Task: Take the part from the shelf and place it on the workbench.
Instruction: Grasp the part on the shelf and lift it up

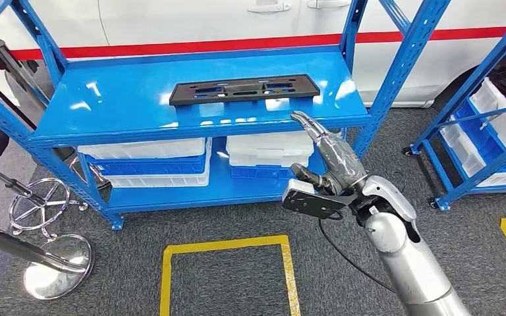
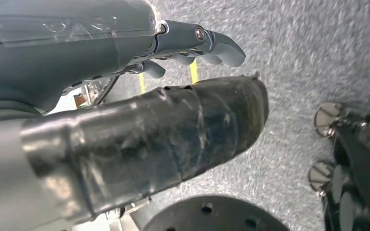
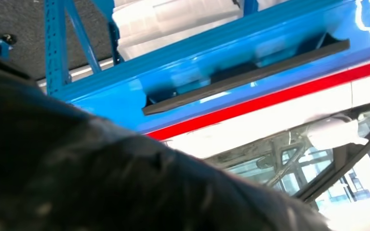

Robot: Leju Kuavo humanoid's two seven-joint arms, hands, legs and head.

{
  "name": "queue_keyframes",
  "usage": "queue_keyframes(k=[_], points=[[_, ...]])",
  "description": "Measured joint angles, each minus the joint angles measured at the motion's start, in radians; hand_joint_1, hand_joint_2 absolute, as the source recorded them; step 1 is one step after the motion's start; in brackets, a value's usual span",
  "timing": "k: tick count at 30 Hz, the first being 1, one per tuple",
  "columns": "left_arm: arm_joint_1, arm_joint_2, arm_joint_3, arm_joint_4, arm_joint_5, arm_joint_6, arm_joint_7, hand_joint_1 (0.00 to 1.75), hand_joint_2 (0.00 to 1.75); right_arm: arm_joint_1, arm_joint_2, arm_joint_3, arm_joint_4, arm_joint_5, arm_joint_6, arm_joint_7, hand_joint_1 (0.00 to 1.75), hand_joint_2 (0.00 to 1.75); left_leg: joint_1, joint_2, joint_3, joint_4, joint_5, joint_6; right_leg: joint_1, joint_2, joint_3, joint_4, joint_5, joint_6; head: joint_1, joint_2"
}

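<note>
In the head view the right hand [image 1: 328,161] sits just right of centre, its fingers stretched out together and pointing up toward the front edge of the shelf [image 1: 138,99], one fingertip close to that edge. Nothing lies between the fingers; the hand holds nothing and touches nothing that can be made out. A small black box is fixed at the wrist, and the silver arm runs down to the lower right corner.

The part [image 1: 244,89], a long flat black plate with cut-outs, lies on the blue upper shelf board at upper centre, above the fingertips and apart from them. In the right wrist view the part [image 3: 250,72] shows as a dark strip on the blue board, with the hand a blurred dark mass across the lower left.

In the left wrist view the left hand [image 2: 139,96] fills the left and centre, its fingers curled slightly, spread from the thick thumb, with nothing in them, above grey carpet [image 2: 318,48].

White bins [image 1: 145,155] sit on the lower shelf board. Yellow tape [image 1: 224,245] marks a square on the carpet at lower centre.
</note>
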Motion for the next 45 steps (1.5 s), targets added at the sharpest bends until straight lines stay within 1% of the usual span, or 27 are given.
queue_keyframes(k=[3, 4, 5, 6, 8, 10, 13, 15, 16, 18, 19, 20, 21, 23, 24, 26, 27, 30, 32, 34, 35, 36, 38, 39, 40, 41, 45], points=[[0.0, -0.001, 0.004, 0.0, -0.005, -0.001, -0.003, 0.0, 0.0, -0.001, 0.0, 0.001, 0.0, 0.0, 0.002, 0.0, 0.0, 0.0, 0.002, 0.001, -0.083, 0.175, -0.086, -0.008, 0.0, -0.002, 0.003, -0.005, 0.001, -0.012, -0.001, 0.0], [0.001, -0.001, 0.006, 0.0, -0.006, -0.001, -0.003, 0.0, 0.0, -0.001, 0.0, 0.002, 0.0, 0.0, 0.003, 0.0, 0.0, 0.0, 0.003, 0.001, -0.109, 0.227, -0.101, -0.01, 0.001, -0.002, 0.003, -0.004, 0.001, -0.013, -0.001, 0.0], [0.001, -0.001, 0.007, 0.0, -0.007, -0.001, -0.004, 0.0, 0.0, -0.001, 0.0, 0.002, 0.001, 0.0, 0.003, 0.0, 0.0, 0.0, 0.003, 0.001, -0.12, 0.245, -0.095, -0.012, 0.002, -0.002, 0.004, -0.002, -0.001, -0.013, -0.001, 0.0], [0.001, -0.001, 0.008, 0.0, -0.008, -0.001, -0.004, 0.0, 0.0, -0.001, 0.0, 0.002, 0.001, 0.0, 0.004, 0.0, 0.0, 0.0, 0.003, 0.001, -0.112, 0.225, -0.072, -0.012, 0.002, -0.001, 0.005, 0.0, -0.003, -0.013, -0.001, 0.0], [0.001, -0.001, 0.012, 0.0, -0.011, -0.001, -0.004, 0.0, 0.0, -0.001, 0.0, 0.002, 0.001, 0.0, 0.005, 0.0, 0.0, 0.0, 0.003, 0.001, -0.053, 0.096, -0.002, -0.006, 0.002, 0.0, 0.008, 0.006, -0.009, -0.008, -0.001, 0.0], [0.0, -0.001, 0.016, 0.0, -0.013, -0.001, -0.004, 0.0, 0.0, -0.003, 0.0, 0.002, 0.001, 0.0, 0.005, 0.0, 0.0, 0.0, 0.0, 0.0, -0.005, -0.006, 0.03, 0.002, 0.005, 0.0, 0.007, 0.013, -0.015, 0.0, 0.0, 0.0], [-0.001, -0.001, 0.02, 0.0, -0.017, -0.003, -0.005, 0.0, 0.0, -0.005, 0.0, 0.003, 0.0, 0.0, 0.005, 0.0, 0.0, 0.0, -0.003, -0.001, 0.003, -0.027, 0.031, 0.014, 0.007, 0.001, 0.005, 0.013, -0.016, 0.014, 0.0, 0.0], [-0.001, -0.001, 0.022, 0.0, -0.024, -0.005, -0.005, 0.0, 0.0, -0.007, 0.0, 0.004, 0.0, 0.0, 0.004, 0.0, 0.0, 0.0, 0.001, 0.0, 0.01, -0.037, 0.035, 0.026, 0.005, 0.001, -0.003, 0.038, -0.035, 0.025, 0.0, 0.0], [-0.001, -0.001, 0.022, 0.0, -0.029, -0.006, -0.005, 0.0, 0.0, -0.008, -0.001, 0.004, 0.0, 0.0, 0.004, 0.0, 0.0, 0.0, 0.004, 0.001, 0.013, -0.042, 0.036, 0.032, 0.004, 0.001, -0.02, 0.077, -0.057, 0.029, 0.0, 0.0], [-0.001, -0.001, 0.024, 0.0, -0.036, -0.008, -0.005, 0.0, 0.0, -0.007, -0.003, 0.006, 0.0, 0.0, 0.004, 0.0, 0.0, 0.0, 0.003, 0.002, 0.014, -0.043, 0.034, 0.04, 0.0, 0.0, -0.082, 0.2, -0.114, 0.036, 0.0, 0.0], [0.0, -0.001, 0.025, 0.0, -0.039, -0.01, -0.005, 0.0, 0.0, -0.005, -0.005, 0.007, 0.0, 0.0, 0.004, 0.0, 0.0, 0.0, 0.003, 0.001, 0.015, -0.042, 0.033, 0.041, -0.002, 0.0, -0.113, 0.256, -0.131, 0.039, 0.0, 0.0], [0.0, -0.001, 0.026, 0.0, -0.041, -0.011, -0.005, 0.0, 0.0, -0.003, -0.006, 0.009, 0.0, 0.0, 0.004, 0.0, 0.0, 0.0, 0.003, 0.001, 0.016, -0.042, 0.031, 0.042, -0.003, 0.0, -0.131, 0.283, -0.129, 0.041, 0.0, 0.0], [0.0, -0.001, 0.026, 0.0, -0.044, -0.012, -0.005, 0.0, 0.0, -0.002, -0.007, 0.01, 0.0, 0.0, 0.004, 0.0, 0.0, 0.0, 0.003, 0.001, 0.019, -0.041, 0.029, 0.041, -0.005, 0.0, -0.132, 0.273, -0.108, 0.041, 0.0, 0.0], [-0.001, -0.001, 0.027, 0.0, -0.048, -0.014, -0.005, 0.0, 0.0, -0.002, -0.008, 0.013, 0.0, 0.0, 0.004, 0.0, 0.0, 0.0, 0.003, 0.0, 0.028, -0.039, 0.02, 0.036, -0.007, -0.001, -0.084, 0.157, -0.032, 0.037, 0.001, 0.0], [-0.001, -0.001, 0.028, 0.0, -0.05, -0.016, -0.005, 0.0, 0.0, -0.002, -0.009, 0.014, 0.0, 0.0, 0.004, 0.0, 0.0, 0.0, 0.001, 0.0, 0.032, -0.036, 0.015, 0.031, -0.004, -0.001, -0.055, 0.094, -0.005, 0.033, 0.001, 0.0], [-0.001, -0.002, 0.029, 0.0, -0.054, -0.017, -0.005, 0.0, 0.0, -0.004, -0.009, 0.016, 0.0, 0.0, 0.004, 0.0, 0.0, 0.0, -0.001, 0.0, 0.032, -0.033, 0.008, 0.021, 0.002, -0.001, -0.026, 0.026, 0.008, 0.025, 0.0, 0.0], [-0.001, -0.002, 0.029, 0.0, -0.057, -0.018, -0.005, 0.0, 0.0, -0.004, -0.009, 0.017, 0.0, 0.0, 0.004, 0.0, 0.0, 0.44, -0.001, 0.0, 0.031, -0.034, 0.007, 0.016, 0.005, 0.0, -0.024, 0.022, 0.003, 0.021, 0.0, 0.0], [-0.002, -0.002, 0.03, 0.0, -0.065, -0.018, -0.005, 0.0, 0.0, -0.006, -0.01, 0.017, -0.001, 0.0, 0.004, 0.0, 0.0, 1.75, 0.0, 0.002, 0.028, -0.018, -0.009, 0.0, -0.001, 0.001, -0.012, 0.007, 0.001, 0.006, 0.0, 0.0], [-0.002, -0.002, 0.031, 0.0, -0.069, -0.018, -0.005, 0.0, 0.0, -0.007, -0.01, 0.018, -0.001, 0.0, 0.004, 0.0, 0.0, 1.75, 0.002, 0.002, -0.016, 0.073, -0.052, -0.006, -0.003, 0.0, 0.0, -0.002, -0.002, -0.007, -0.001, 0.0], [-0.001, -0.002, 0.031, 0.0, -0.074, -0.02, -0.006, 0.0, 0.0, -0.008, -0.01, 0.021, -0.001, 0.0, 0.004, 0.0, 0.0, 1.75, 0.003, 0.002, -0.092, 0.205, -0.098, -0.01, 0.0, -0.001, 0.007, -0.001, -0.011, -0.014, -0.002, 0.0], [-0.001, -0.002, 0.031, 0.0, -0.076, -0.021, -0.007, 0.0, 0.0, -0.007, -0.01, 0.022, -0.001, 0.0, 0.004, 0.0, 0.0, 1.75, 0.003, 0.002, -0.119, 0.244, -0.1, -0.011, 0.001, -0.001, 0.012, 0.0, -0.016, -0.015, -0.002, 0.0], [0.0, -0.002, 0.032, 0.0, -0.077, -0.021, -0.007, 0.0, 0.0, -0.007, -0.01, 0.022, -0.001, 0.0, 0.004, 0.001, 0.0, 1.75, 0.003, 0.002, -0.128, 0.246, -0.082, -0.01, 0.001, 0.0, 0.018, 0.002, -0.022, -0.014, -0.002, 0.0], [0.002, -0.002, 0.032, 0.0, -0.078, -0.022, -0.007, 0.0, 0.0, -0.007, -0.01, 0.023, -0.001, 0.0, 0.004, 0.001, 0.0, 1.75, 0.003, 0.002, -0.093, 0.143, 0.001, -0.005, 0.001, 0.002, 0.035, 0.004, -0.036, -0.01, -0.002, 0.0], [0.003, -0.001, 0.033, 0.0, -0.078, -0.022, -0.007, 0.0, 0.0, -0.007, -0.01, 0.024, -0.001, 0.0, 0.004, 0.001, 0.0, 1.75, 0.001, 0.002, -0.065, 0.08, 0.034, 0.0, 0.002, 0.003, 0.042, 0.005, -0.043, -0.007, -0.002, 0.0], [0.003, -0.001, 0.034, 0.0, -0.079, -0.022, -0.007, 0.0, 0.0, -0.008, -0.01, 0.024, -0.001, 0.0, 0.005, 0.001, 0.0, 1.75, -0.001, 0.002, -0.041, 0.026, 0.051, 0.005, 0.004, 0.003, 0.046, 0.006, -0.049, -0.002, -0.002, 0.0], [0.002, -0.001, 0.035, 0.0, -0.079, -0.022, -0.007, 0.0, 0.0, -0.009, -0.01, 0.024, 0.0, 0.001, 0.005, 0.002, 0.0, 1.75, -0.003, 0.002, -0.028, -0.006, 0.055, 0.009, 0.005, 0.003, 0.047, 0.006, -0.053, 0.002, -0.001, 0.0], [0.001, -0.001, 0.036, 0.0, -0.079, -0.023, -0.008, 0.0, 0.0, -0.011, -0.011, 0.028, 0.0, 0.001, 0.004, 0.002, 0.0, 1.75, -0.001, 0.001, -0.005, -0.034, 0.04, 0.027, 0.006, 0.002, 0.044, 0.029, -0.061, 0.019, -0.001, 0.0]])
